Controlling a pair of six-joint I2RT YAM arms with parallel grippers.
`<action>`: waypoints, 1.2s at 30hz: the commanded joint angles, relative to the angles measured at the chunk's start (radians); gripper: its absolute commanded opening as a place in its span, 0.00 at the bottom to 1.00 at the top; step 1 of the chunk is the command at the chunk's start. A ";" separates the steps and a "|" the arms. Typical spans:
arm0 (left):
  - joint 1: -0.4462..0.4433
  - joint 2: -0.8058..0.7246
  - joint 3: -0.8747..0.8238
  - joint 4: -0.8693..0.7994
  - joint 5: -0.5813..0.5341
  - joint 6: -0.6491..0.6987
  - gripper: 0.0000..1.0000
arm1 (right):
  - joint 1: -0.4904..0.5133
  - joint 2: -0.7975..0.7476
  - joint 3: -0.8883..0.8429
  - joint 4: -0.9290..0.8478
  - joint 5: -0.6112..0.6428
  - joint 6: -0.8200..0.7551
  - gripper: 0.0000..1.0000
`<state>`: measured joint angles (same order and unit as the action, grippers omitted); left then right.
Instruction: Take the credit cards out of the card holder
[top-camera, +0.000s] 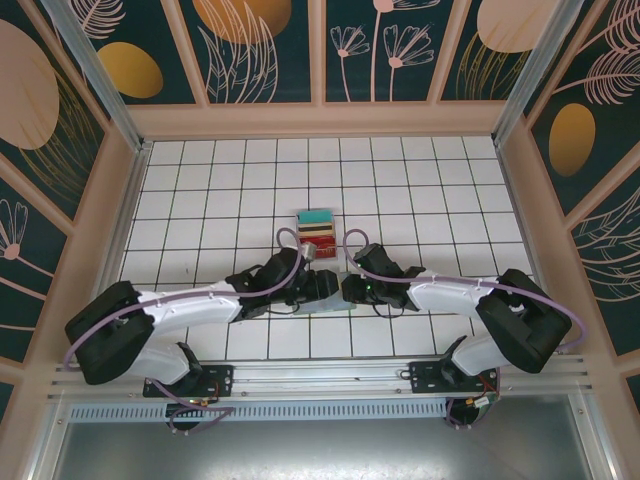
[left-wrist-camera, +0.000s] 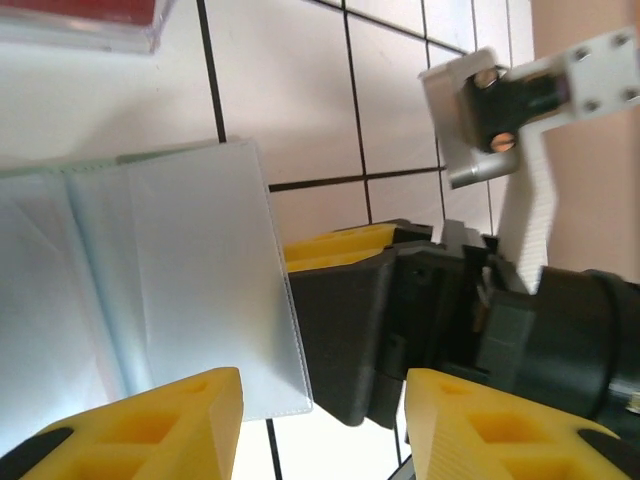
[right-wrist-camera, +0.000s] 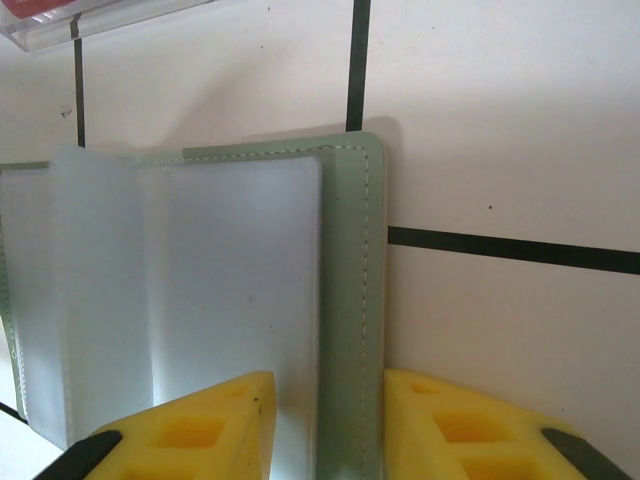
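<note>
Two arms meet over the middle of the tiled bench (top-camera: 420, 200), the left arm (top-camera: 190, 305) reaching in from the left and the right arm (top-camera: 450, 295) from the right. Just beyond their tips stands a clear tray (left-wrist-camera: 90, 38) holding a teal, tan and red stack (top-camera: 317, 230).

Directly beneath the meeting point lies the card holder (right-wrist-camera: 350, 300). It is opened flat, with its fold running near to far, so its long axis lies left to right. Its frosted pale-blue pockets look empty of credit cards.

The right end effector (right-wrist-camera: 330, 430) is the one already on it. Its jaws stand narrowly apart, and the holder's green right border and the edge of one leaf fill the gap, which looks like a grip on that border.

The left end effector (left-wrist-camera: 320, 430) hangs with its jaws well apart and has nothing in hold. One finger is over the holder's near right corner, the other is off to the right, and the open pockets lie to its left. Any handling of a card would likely fall to this arm.

No brand, label or writing can be read.
</note>
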<state>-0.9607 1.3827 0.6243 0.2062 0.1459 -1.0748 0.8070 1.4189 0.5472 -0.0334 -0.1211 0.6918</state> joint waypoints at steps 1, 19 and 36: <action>0.000 -0.045 -0.018 -0.138 -0.105 0.000 0.47 | 0.014 0.008 -0.003 -0.002 0.001 0.020 0.34; 0.010 0.063 -0.038 -0.231 -0.160 -0.046 0.46 | 0.014 0.001 -0.016 0.002 -0.005 0.020 0.31; 0.010 0.068 -0.018 -0.258 -0.173 -0.031 0.46 | 0.014 0.015 -0.011 0.009 -0.012 0.015 0.31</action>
<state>-0.9558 1.4258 0.5854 -0.0414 -0.0410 -1.1118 0.8070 1.4193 0.5468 -0.0334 -0.1211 0.6945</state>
